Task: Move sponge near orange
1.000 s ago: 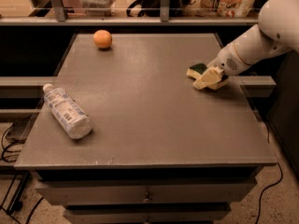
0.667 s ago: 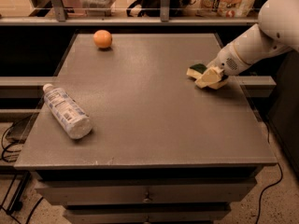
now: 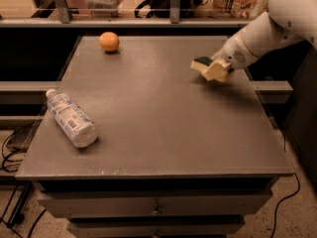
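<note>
The robot's white arm (image 3: 270,29) comes in from the upper right and slopes down over the right rear part of the grey worktop (image 3: 163,123). At its end, the gripper (image 3: 215,71) sits above the worktop near the right edge, and its pale yellow jaws are pinching the sponge (image 3: 201,62). The sponge sticks out from the jaws toward the left, with its dark green scrub face up and the yellow foam showing below it. A soft shadow lies on the surface under and to the right of it. The sponge looks slightly raised, though I cannot tell for certain whether it clears the surface. The orange (image 3: 109,41) rests on the worktop near the left rear corner, well apart from the sponge, with open grey surface between them. A clear plastic water bottle (image 3: 72,118) lies on its side near the left edge. It is angled so that its cap points to the back left and its base to the front right, and a printed label wraps its middle. Below the worktop's front edge is a drawer (image 3: 156,205) with a small central knob. Dark cables (image 3: 10,150) trail on the floor at the left.
</note>
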`<state>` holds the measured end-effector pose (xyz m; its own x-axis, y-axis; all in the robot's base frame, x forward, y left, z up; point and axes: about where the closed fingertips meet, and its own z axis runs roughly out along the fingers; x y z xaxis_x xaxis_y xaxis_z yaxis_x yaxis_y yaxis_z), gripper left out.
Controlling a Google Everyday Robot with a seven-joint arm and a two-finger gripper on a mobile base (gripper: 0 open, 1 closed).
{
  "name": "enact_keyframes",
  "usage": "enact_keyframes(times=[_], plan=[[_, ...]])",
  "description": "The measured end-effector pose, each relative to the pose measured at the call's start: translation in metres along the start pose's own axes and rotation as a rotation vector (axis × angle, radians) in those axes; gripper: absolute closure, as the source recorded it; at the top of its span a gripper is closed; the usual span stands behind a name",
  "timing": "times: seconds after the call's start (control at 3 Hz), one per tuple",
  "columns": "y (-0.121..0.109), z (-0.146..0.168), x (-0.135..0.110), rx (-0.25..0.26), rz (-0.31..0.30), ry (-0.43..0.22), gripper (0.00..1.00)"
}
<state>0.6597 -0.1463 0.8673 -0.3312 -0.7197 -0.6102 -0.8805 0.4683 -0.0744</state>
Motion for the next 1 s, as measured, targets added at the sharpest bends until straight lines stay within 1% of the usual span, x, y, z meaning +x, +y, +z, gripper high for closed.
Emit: enact_keyframes(times=[0.33, 0.67, 1.0], plan=[[0.003, -0.012, -0.067, 0.003, -0.154, -0.073, 1.00], [0.000, -0.019, -0.082, 0.017, -0.183, -0.093, 1.00], [0.000, -0.019, -0.082, 0.016, -0.183, -0.093, 1.00]])
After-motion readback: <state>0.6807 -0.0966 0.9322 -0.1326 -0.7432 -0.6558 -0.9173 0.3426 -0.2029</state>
